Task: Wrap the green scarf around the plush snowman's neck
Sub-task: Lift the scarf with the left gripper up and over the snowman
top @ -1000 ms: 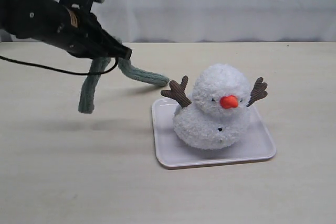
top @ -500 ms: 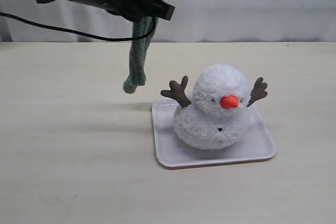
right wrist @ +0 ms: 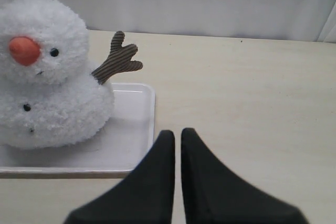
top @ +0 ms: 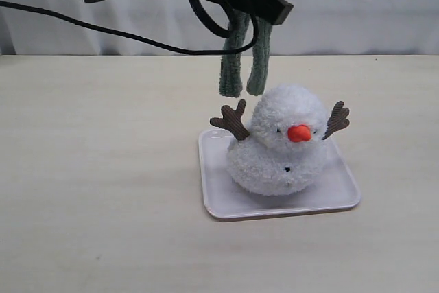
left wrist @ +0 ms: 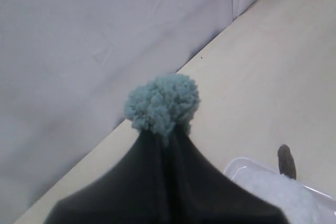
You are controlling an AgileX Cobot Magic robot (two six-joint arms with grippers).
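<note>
The plush snowman (top: 281,143) sits on a white square tray (top: 216,193), orange nose toward the camera, brown twig arms raised. The green scarf (top: 233,60) hangs folded in two strands from my left gripper (top: 271,5), which is shut on it high above and just behind the snowman's head; the strand ends dangle near the left twig arm. In the left wrist view a scarf tuft (left wrist: 163,103) bulges past the closed tips of my left gripper (left wrist: 165,132). My right gripper (right wrist: 177,132) is shut and empty beside the tray (right wrist: 134,129), right of the snowman (right wrist: 47,72).
A white curtain (top: 357,5) backs the pale wooden table (top: 89,190). A black cable (top: 103,32) trails from the left arm above the table's far side.
The left arm has swung up and to the right, carrying the scarf from the left of the table to above the snowman's head. The snowman and tray have not moved.
</note>
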